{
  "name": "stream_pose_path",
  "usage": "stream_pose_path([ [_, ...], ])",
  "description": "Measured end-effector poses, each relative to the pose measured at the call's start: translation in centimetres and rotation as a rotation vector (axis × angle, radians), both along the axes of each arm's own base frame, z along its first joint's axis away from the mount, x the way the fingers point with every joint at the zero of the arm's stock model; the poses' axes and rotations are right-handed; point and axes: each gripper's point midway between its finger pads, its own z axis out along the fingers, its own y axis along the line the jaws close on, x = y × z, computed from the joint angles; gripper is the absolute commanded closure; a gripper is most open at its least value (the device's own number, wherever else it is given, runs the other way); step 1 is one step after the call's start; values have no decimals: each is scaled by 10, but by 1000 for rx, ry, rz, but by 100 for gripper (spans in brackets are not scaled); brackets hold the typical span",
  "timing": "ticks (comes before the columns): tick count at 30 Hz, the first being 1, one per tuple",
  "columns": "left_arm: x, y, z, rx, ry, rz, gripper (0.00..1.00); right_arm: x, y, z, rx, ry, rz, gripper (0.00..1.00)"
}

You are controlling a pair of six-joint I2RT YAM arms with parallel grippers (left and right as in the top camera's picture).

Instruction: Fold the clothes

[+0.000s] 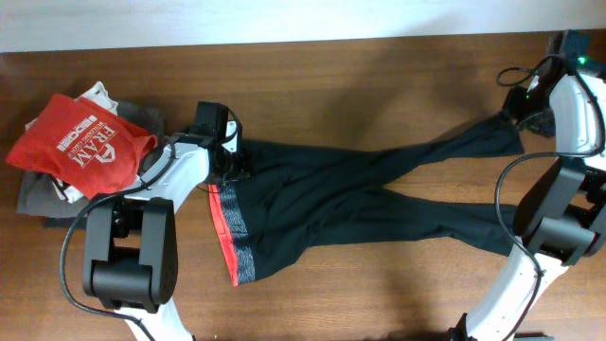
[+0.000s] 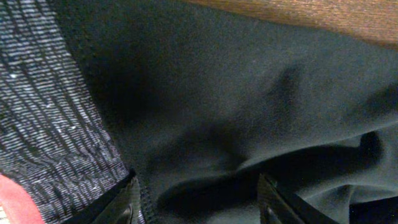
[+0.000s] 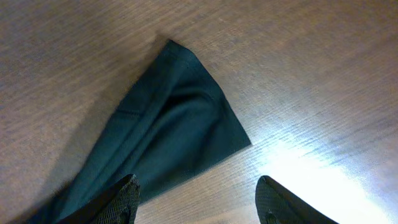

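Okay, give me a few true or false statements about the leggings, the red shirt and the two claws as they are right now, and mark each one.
1. The two legs of the leggings cross each other on the table. True.
2. The red T-shirt lies on top of the leggings. False: it sits on a pile of clothes at the left end of the table, apart from the leggings.
3. The right claw is shut on a leg cuff. False: its fingers are spread and the cuff lies flat on the table beneath it.
4. The left claw is over the black fabric next to the grey waistband. True.
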Motion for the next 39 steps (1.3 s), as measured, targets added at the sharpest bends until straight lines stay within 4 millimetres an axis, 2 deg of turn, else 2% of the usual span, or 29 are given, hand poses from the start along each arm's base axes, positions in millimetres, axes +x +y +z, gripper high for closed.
stream_pose_path([
  [5,0,0,0,0,0,0,39,13,4,-19,34,-40,14,36],
  [15,0,0,0,0,0,0,39,36,5,-41,63,-98,27,37],
  [19,0,0,0,0,0,0,39,43,10,-61,73,-92,38,37],
  [24,0,0,0,0,0,0,39,51,16,-75,84,-97,38,37],
  [27,0,0,0,0,0,0,39,53,17,-82,91,-99,27,55],
  [28,0,0,0,0,0,0,39,53,16,-82,90,-100,23,66],
  [30,0,0,0,0,0,0,39,53,17,-82,95,-103,12,79],
  [32,0,0,0,0,0,0,39,53,16,-82,96,-103,8,88],
  [39,0,0,0,0,0,0,39,54,17,-78,105,-107,4,91],
])
